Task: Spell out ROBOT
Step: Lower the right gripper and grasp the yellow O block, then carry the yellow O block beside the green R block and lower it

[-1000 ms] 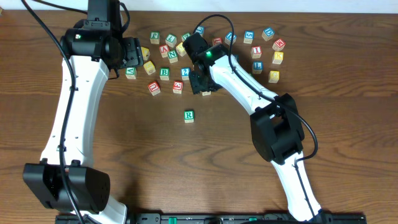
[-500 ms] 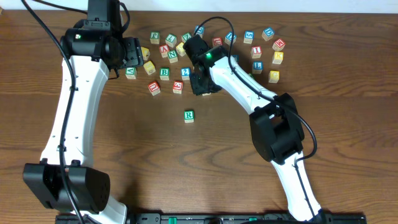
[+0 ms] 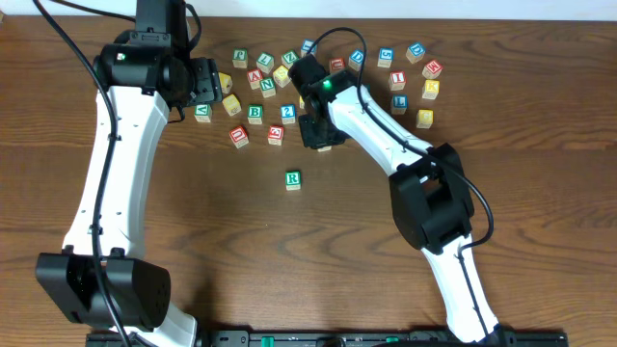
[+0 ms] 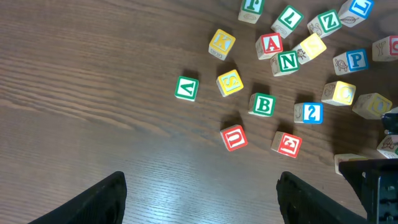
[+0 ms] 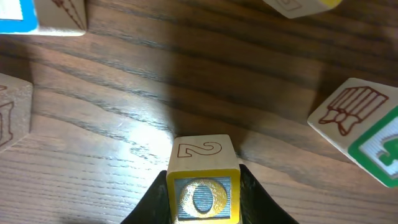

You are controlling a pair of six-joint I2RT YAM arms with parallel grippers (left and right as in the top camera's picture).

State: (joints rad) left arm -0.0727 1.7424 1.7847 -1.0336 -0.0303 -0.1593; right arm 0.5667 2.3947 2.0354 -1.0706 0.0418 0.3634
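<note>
A green R block [image 3: 293, 179] lies alone on the wooden table, below the scattered letter blocks. My right gripper [image 3: 319, 135] is shut on a yellow O block [image 5: 203, 193] with a 2 on its upper side, held between both fingers close above the wood. It hangs above and to the right of the R block. My left gripper [image 4: 199, 199] is open and empty, over bare wood near the left of the pile. A green B block [image 4: 263, 104] and other letters lie ahead of it.
Several letter blocks are scattered along the back of the table: B [image 3: 254, 113], red U [image 3: 238, 136], red E [image 3: 276, 135], blue 2 [image 3: 287, 114], and a right-hand group around the red I [image 3: 397, 80]. Two blocks [image 5: 364, 127] lie close to the right gripper.
My right gripper has shifted slightly right and toward the front with the O block in it. The left arm has not moved.
</note>
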